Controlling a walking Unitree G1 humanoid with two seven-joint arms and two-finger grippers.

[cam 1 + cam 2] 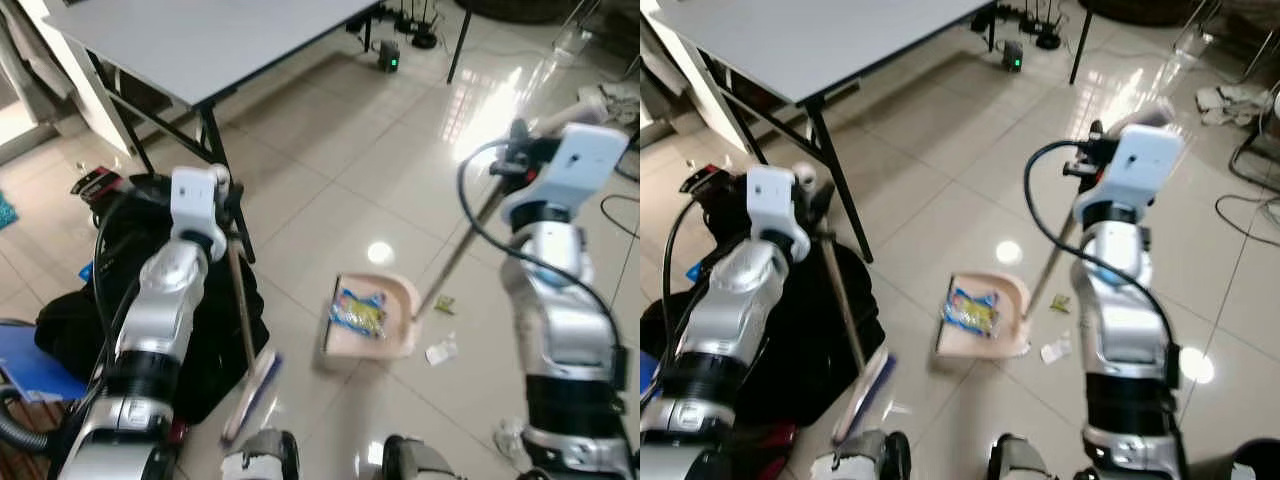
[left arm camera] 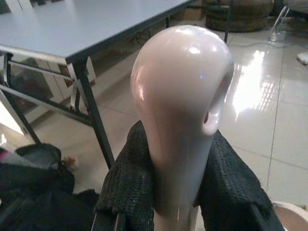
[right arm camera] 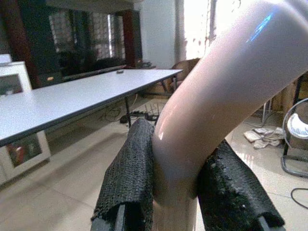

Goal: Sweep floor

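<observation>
Glossy tile floor [image 1: 330, 190]: pale beige, with bright window glare; it carries everything else.
Table [image 1: 210, 45]: one, grey top on black legs, standing ahead to the robot's left.
Black bag [image 1: 70, 320]: one, slumped on the floor by the left arm, at the foot of the table leg.
Left arm: bent at the elbow and raised, wrist level with the table leg.
Left gripper [image 2: 175, 192]: its two black fingers are pinched around the pale pink knob at the top of the broom handle.
Broom [image 1: 243, 330]: one; the handle slants down from the left gripper to the brush head on the floor, near the robot's feet and left of the dustpan.
Right arm: raised upright, forearm vertical, wrist bent toward the centre.
Right gripper [image 3: 175, 187]: fingers clamped on the curved top of the dustpan's long handle.
Dustpan [image 1: 385, 325]: one, pink, flat on the floor between the arms, holding one blue and yellow wrapper [image 1: 358, 310]; its print is too blurred to read.
Litter scraps [image 1: 441, 350]: two, one white, one greenish, on the tiles just right of the pan.
</observation>
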